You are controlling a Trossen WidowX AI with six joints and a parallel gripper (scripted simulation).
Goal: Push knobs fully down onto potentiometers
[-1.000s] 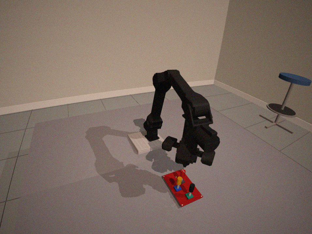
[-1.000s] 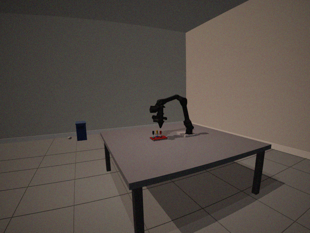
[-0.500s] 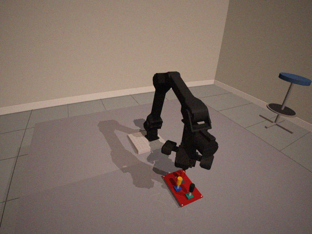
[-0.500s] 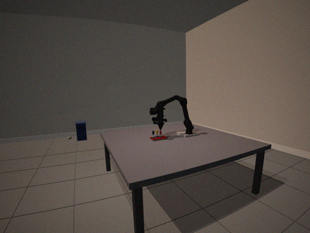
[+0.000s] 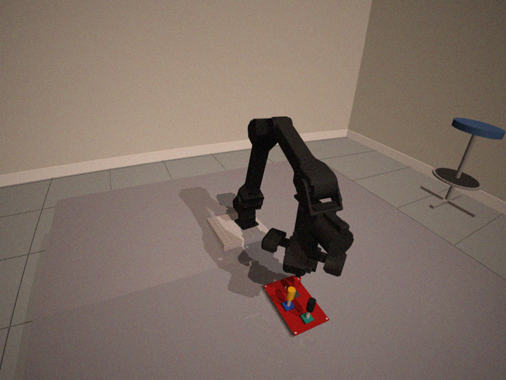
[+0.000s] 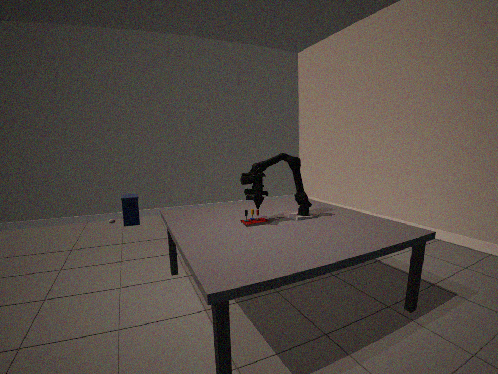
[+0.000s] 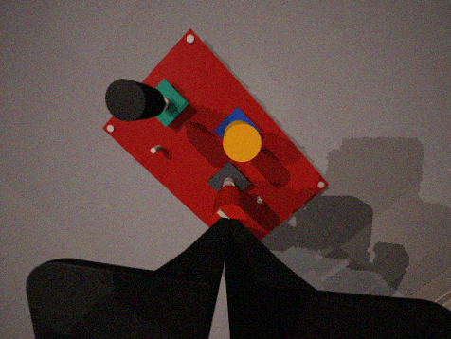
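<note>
The red circuit board (image 5: 297, 328) (image 6: 263, 221) (image 7: 189, 62) bears three knobs. The black knob (image 5: 311, 304) (image 6: 246, 212) (image 7: 127, 99) stands over the green potentiometer (image 7: 176, 102), and the yellow knob (image 5: 291, 293) (image 6: 252, 211) (image 7: 242, 142) over the blue one (image 5: 288, 306) (image 7: 237, 115). The red knob (image 6: 258, 212) (image 7: 229, 201) stands over the dark grey one (image 7: 217, 182). Pale shaft shows below each knob. My gripper (image 5: 299, 273) (image 6: 258, 208) (image 7: 227, 226) is shut and empty, pointing down, its tips just above the red knob. Contact cannot be told.
Two small pale pins (image 7: 155, 150) (image 7: 259, 200) stand up from the board. The arm's pale wooden base plate (image 5: 225, 237) (image 6: 296, 216) lies on the table behind the board. A blue stool (image 5: 478, 127) and a blue bin (image 6: 131, 211) stand on the floor away from the arm.
</note>
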